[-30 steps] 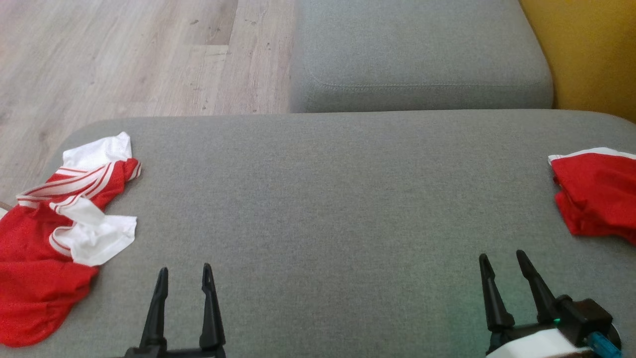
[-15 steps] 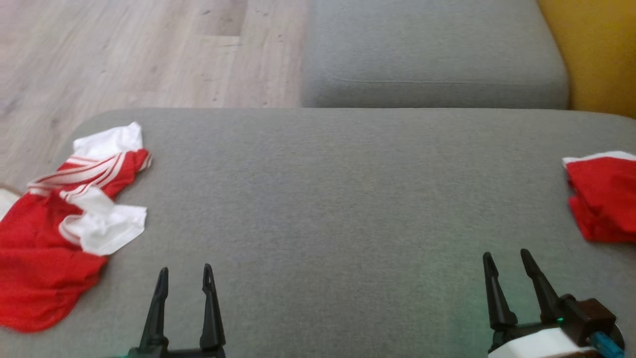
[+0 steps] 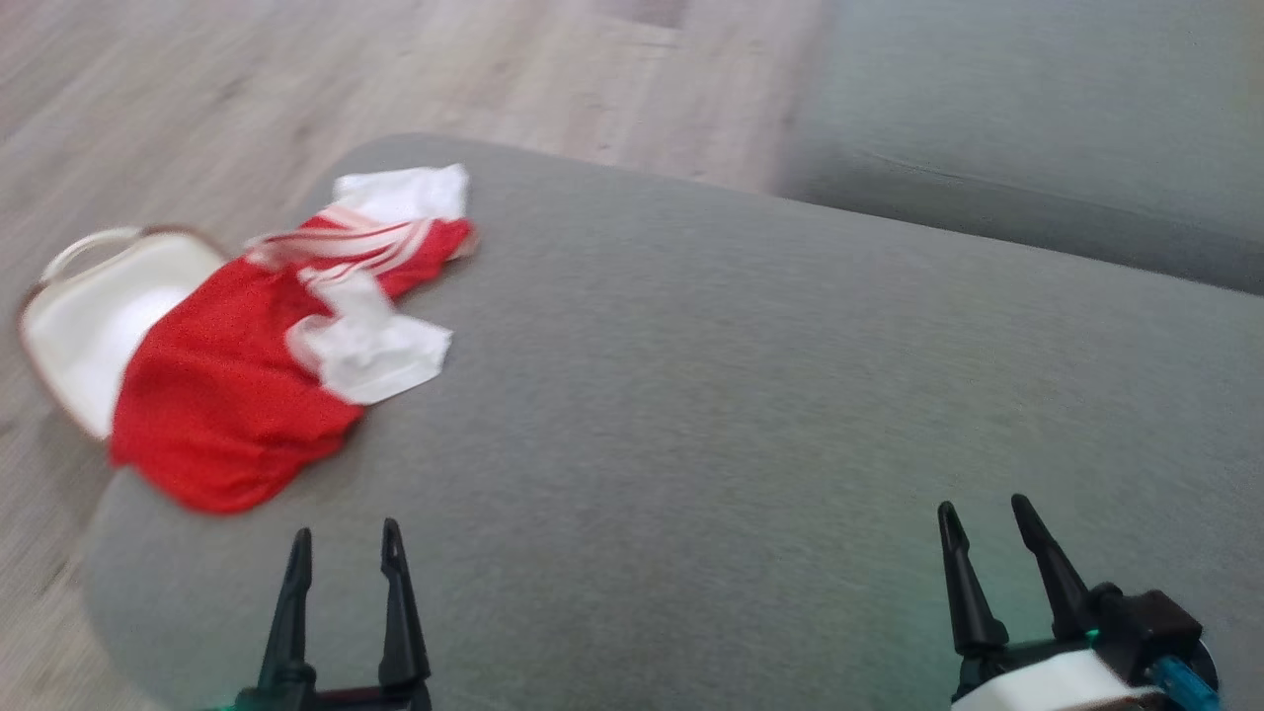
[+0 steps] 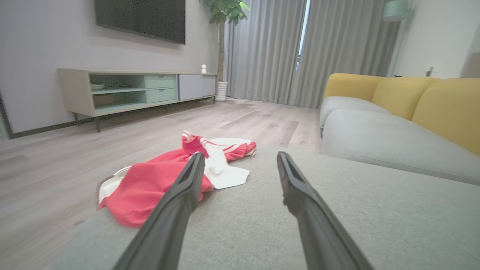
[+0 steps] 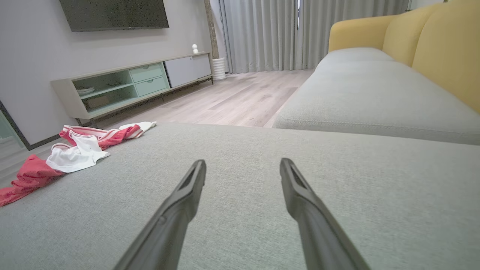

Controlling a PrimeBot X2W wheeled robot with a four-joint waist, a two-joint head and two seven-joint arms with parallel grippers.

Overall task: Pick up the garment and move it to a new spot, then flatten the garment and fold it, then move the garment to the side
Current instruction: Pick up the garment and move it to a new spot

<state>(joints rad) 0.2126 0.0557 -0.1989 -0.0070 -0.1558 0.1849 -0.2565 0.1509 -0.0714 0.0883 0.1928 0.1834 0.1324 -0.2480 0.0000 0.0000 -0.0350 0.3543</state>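
Left claw [image 3: 346,528]: low over near-left part of grey ottoman [image 3: 691,415], pointing forward, fingers apart, nothing between. Not touching the cloth.
Right claw [image 3: 984,503]: low over near-right part of ottoman, fingers leaning slightly toward robot's left, apart, nothing held. White wrist housing [image 3: 1047,683] behind it, with a teal piece at the side.
Both wrist views: fingers run nearly level just above the ottoman fabric, wide gap between tips.
Garment [image 3: 227,405]: red-and-white shirt, crumpled, on far-left corner of ottoman, ahead and left of left claw, well apart from right claw. White sleeve panel on top near the middle, red sleeve with three white stripes at the far end, white edge beyond that. Red body spills past ottoman's left edge over a white basket [image 3: 89,316] on the floor [image 3: 296,79]; can't tell if it touches the rim.
Logos or writing on the shirt: can't tell, head view blurred.
Further back: grey sofa seat [image 3: 1037,148] beyond the ottoman, with yellow backrest [image 4: 412,97]. Far wall: low TV console [image 4: 131,90], dark TV [image 4: 142,17], grey curtains [image 4: 281,48], potted plant [image 4: 225,11].
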